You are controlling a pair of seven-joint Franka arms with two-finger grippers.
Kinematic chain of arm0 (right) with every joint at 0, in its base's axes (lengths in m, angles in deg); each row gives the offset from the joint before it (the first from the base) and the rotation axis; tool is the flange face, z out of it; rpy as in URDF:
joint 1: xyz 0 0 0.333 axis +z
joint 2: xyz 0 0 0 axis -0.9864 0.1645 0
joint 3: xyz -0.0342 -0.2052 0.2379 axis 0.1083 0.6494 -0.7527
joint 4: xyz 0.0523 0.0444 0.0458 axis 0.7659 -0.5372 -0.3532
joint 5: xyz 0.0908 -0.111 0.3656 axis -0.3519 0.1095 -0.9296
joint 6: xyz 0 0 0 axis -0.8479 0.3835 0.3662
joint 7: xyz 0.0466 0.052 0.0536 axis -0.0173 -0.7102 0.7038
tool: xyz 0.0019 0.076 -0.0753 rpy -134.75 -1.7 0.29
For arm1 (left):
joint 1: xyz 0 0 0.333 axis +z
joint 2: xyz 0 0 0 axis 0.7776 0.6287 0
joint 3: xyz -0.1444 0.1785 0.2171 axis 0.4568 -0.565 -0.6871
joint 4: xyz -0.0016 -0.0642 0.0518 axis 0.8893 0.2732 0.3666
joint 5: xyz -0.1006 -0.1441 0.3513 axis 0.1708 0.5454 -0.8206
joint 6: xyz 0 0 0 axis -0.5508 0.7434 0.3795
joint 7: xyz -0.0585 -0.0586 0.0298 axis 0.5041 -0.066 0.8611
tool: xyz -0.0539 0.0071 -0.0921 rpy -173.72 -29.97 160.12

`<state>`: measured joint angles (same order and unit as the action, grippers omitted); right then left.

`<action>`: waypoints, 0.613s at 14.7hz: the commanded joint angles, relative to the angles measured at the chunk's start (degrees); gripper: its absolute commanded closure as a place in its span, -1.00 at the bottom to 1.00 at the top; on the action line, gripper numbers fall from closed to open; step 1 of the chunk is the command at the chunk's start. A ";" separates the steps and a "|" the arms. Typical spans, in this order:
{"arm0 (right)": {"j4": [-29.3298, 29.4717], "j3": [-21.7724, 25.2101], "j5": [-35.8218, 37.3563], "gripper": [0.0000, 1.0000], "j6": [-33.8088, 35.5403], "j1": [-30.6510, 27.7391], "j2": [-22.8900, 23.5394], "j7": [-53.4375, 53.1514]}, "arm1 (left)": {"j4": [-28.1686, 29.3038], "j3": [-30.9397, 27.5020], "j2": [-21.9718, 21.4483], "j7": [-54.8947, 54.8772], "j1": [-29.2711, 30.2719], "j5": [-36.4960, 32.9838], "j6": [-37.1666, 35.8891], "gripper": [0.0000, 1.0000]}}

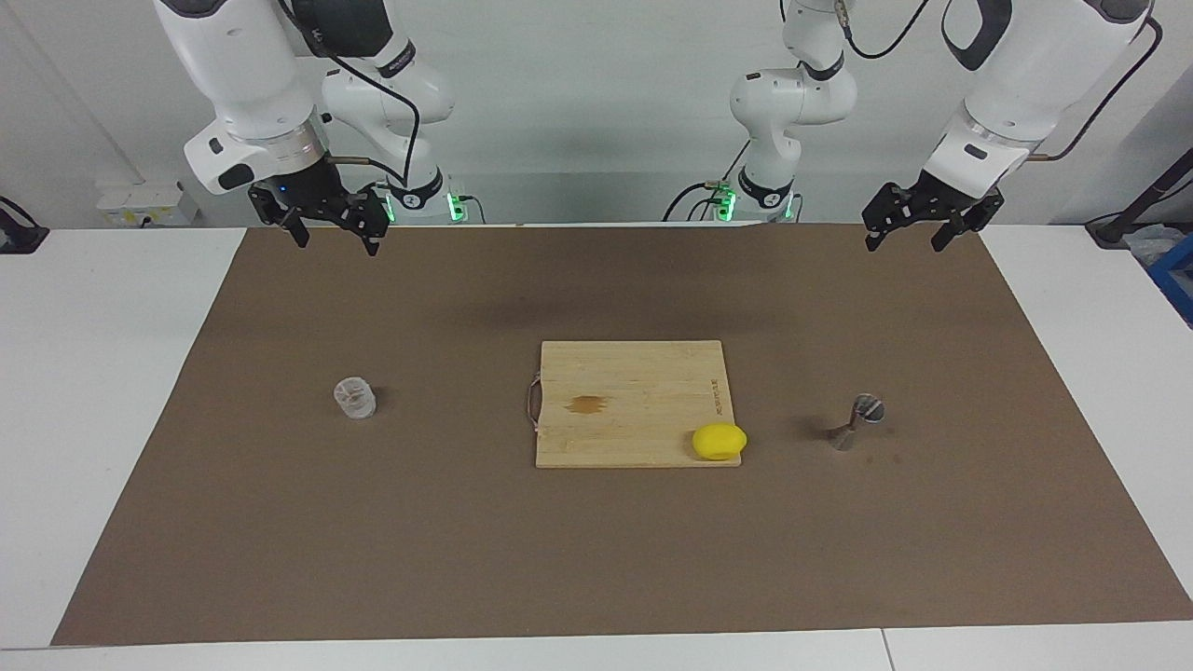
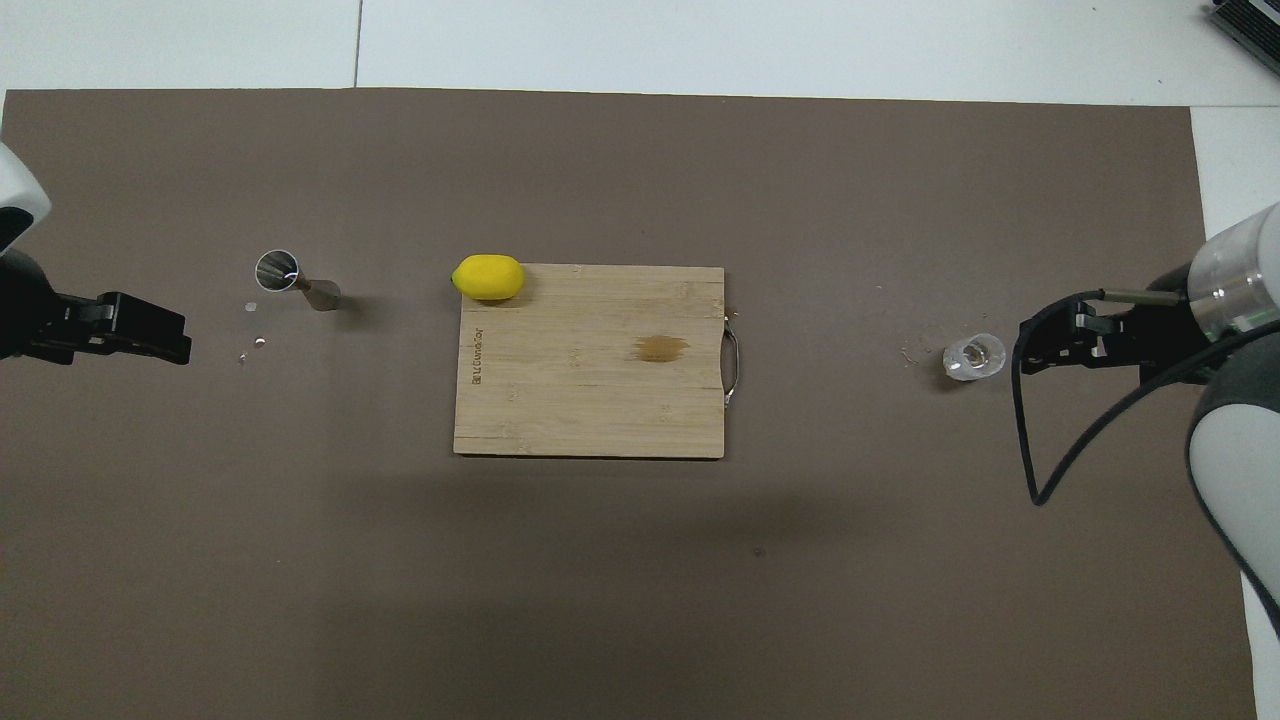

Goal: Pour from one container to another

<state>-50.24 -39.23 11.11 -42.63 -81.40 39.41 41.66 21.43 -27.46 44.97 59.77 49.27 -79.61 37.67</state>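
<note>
The clear glass tumbler [image 1: 355,398] stands upright on the brown mat toward the right arm's end; it also shows in the overhead view [image 2: 973,357]. The silvery hourglass jigger [image 1: 859,421] stands on the mat toward the left arm's end, and shows in the overhead view [image 2: 295,280]. My right gripper [image 1: 335,238] hangs open and empty, raised over the right arm's end of the mat, apart from the tumbler; the overhead view [image 2: 1030,350] shows it too. My left gripper [image 1: 906,242] hangs open and empty over the left arm's end of the mat, apart from the jigger, and shows in the overhead view [image 2: 170,340].
A wooden cutting board [image 1: 634,401] with a metal handle lies mid-mat between the tumbler and the jigger. A yellow lemon [image 1: 719,441] sits on its corner, farthest from the robots, toward the jigger. A few small specks [image 2: 250,310] lie by the jigger.
</note>
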 commanded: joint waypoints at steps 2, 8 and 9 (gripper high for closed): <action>-1.79 0.01 -1.18 -1.00 -1.28 -0.71 -1.49 1.57 | 0.43 -0.12 -0.31 0.29 0.01 -0.41 0.82 -1.00; -1.79 0.01 -1.18 -1.00 -1.28 -0.62 -1.49 1.57 | 0.43 -0.12 -0.31 0.29 -0.25 -0.41 1.17 -1.00; -1.79 0.01 -1.18 -1.00 -1.28 -0.62 -1.49 1.57 | 0.60 -0.12 -0.31 0.29 -0.34 -0.41 1.43 -1.00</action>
<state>-50.24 -39.23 11.11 -42.63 -81.40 39.41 41.66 21.44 -27.43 44.97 59.79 49.27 -79.61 37.95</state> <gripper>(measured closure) 0.000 0.000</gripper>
